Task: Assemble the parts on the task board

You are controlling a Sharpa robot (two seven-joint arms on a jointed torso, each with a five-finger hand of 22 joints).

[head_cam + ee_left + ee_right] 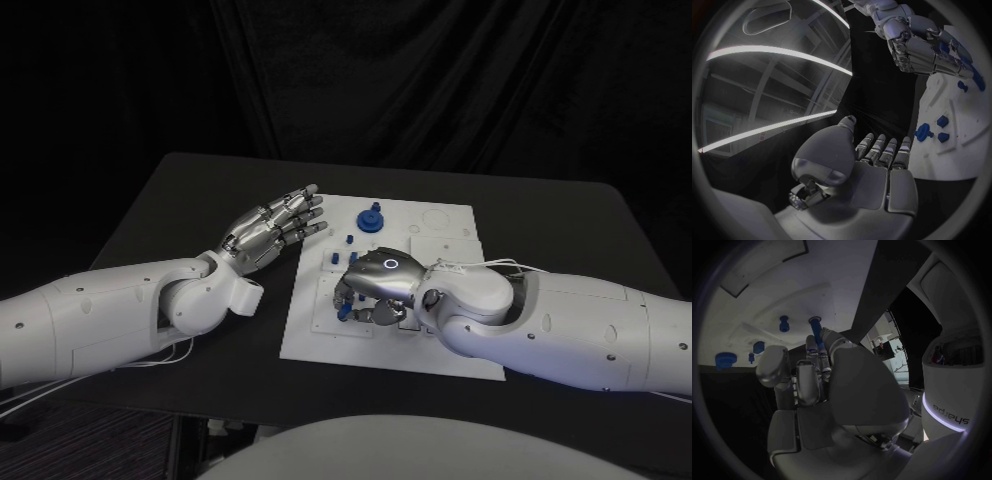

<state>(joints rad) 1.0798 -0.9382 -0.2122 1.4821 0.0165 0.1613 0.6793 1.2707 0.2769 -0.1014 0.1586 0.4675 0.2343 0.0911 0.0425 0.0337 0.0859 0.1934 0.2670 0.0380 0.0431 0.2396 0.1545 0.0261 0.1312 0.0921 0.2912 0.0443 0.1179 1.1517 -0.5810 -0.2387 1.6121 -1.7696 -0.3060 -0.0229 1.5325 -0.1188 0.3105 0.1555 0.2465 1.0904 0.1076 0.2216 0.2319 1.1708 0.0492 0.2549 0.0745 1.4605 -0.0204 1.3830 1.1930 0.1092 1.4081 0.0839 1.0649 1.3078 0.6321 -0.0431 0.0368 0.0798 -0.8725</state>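
The white task board [433,225] lies in the middle of the black table. My right hand [378,285] is low over the board's near half with its fingers curled down. It pinches a slim blue peg [817,332] between its fingertips, with the peg's end against the board [767,300]. A larger blue part [372,218] stands at the board's far side, and small blue parts [351,257] stand beside the hand. My left hand [274,228] hovers off the board's left edge, open, fingers straight and apart, holding nothing. The left wrist view has the right hand [917,45] over the board [954,145].
More blue parts stand in the board: a round one [723,360], a short peg [784,322] and a block [942,120]. Bare black table [188,200] surrounds the board. A white cable [498,265] runs along my right wrist.
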